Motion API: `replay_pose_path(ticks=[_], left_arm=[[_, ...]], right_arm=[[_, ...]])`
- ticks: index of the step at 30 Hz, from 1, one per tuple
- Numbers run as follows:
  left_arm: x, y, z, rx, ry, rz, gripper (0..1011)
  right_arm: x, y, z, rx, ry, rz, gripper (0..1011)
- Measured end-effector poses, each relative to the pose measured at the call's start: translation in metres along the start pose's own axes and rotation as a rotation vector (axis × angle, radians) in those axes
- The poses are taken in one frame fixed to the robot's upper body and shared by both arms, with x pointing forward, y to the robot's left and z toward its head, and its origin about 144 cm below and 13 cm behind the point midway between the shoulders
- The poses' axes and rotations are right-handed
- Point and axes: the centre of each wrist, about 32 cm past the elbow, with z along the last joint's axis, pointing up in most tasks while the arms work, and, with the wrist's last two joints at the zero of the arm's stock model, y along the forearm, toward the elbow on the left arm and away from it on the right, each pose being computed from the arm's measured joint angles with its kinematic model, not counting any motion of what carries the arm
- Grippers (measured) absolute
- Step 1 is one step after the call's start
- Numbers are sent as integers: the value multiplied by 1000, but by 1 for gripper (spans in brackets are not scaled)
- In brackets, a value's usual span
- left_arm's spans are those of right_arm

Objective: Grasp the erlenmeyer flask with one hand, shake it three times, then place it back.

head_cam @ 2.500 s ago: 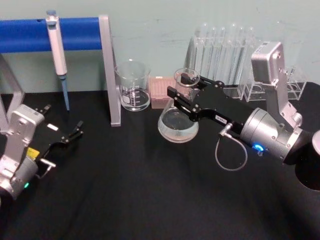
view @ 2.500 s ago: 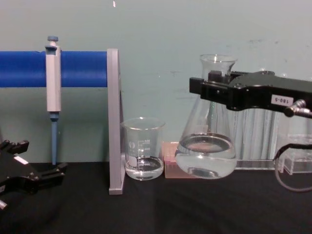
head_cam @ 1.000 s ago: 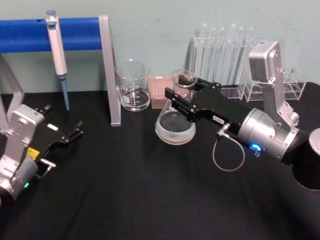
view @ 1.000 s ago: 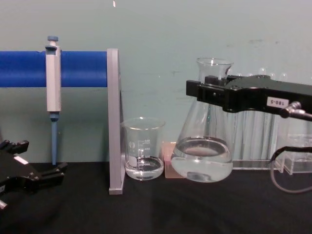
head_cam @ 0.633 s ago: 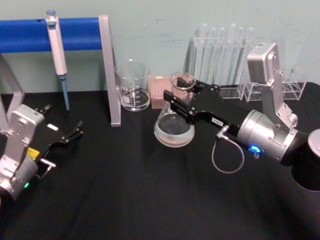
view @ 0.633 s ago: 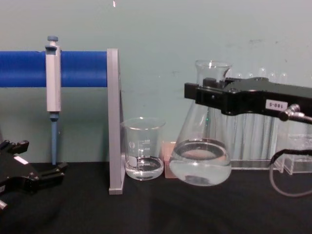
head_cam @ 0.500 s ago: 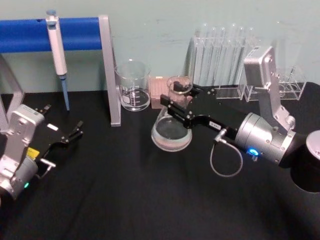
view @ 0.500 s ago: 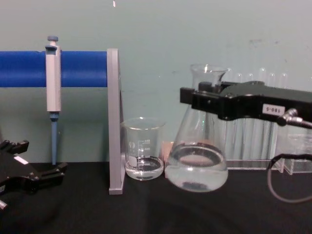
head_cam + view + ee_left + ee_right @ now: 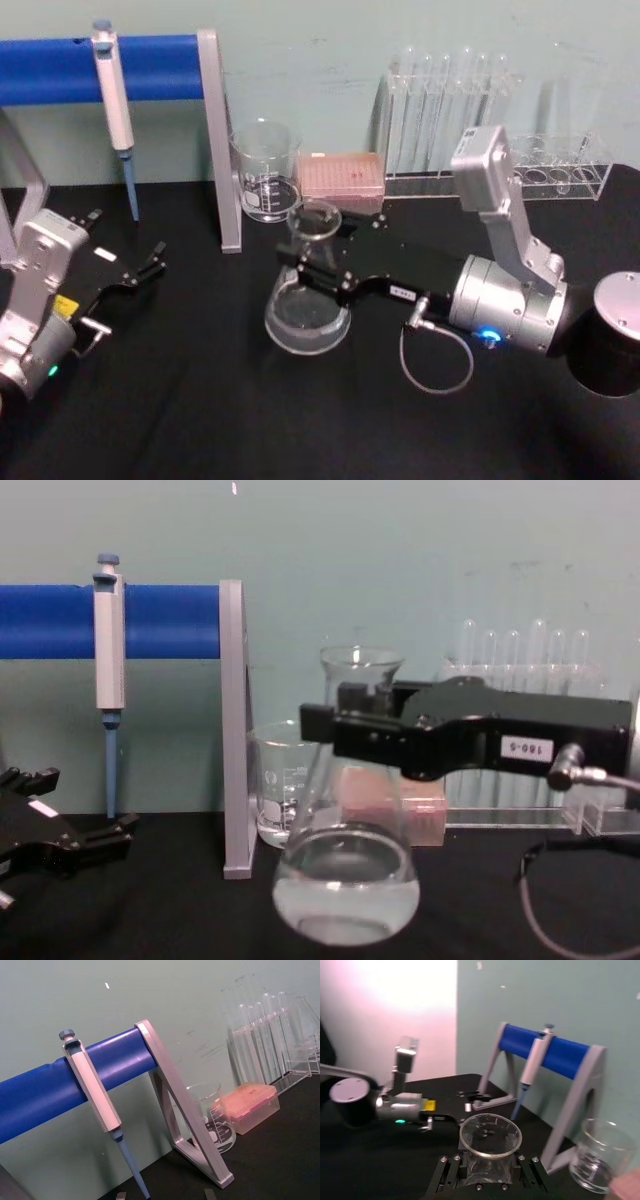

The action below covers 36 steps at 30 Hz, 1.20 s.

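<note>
Seen from the chest, clear liquid sits low in the flask (image 9: pixel 345 885); the right wrist view looks into its mouth. Black worktop (image 9: pixel 200 400), teal wall (image 9: pixel 300 60). The right end effector (image 9: pixel 318 272) is clamped on the flask's neck, in front of the beaker (image 9: pixel 265 170). The left end effector (image 9: pixel 128 240) rests far left, fingers apart.

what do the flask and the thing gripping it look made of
Erlenmeyer flask: glossy clear glass, apparently; liquid shows through it. Right end effector, shut on its neck: matte black, plastic or coated metal, hard to tell. Left end effector lies idle, open, at left.
</note>
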Motion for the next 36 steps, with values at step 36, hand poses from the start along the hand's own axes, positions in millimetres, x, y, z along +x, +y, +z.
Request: replay_pose_path(ticks=[36], left_arm=[[0, 0, 0, 0, 0, 0, 1001]], right_arm=[[4, 8, -2, 4, -21, 95, 457]])
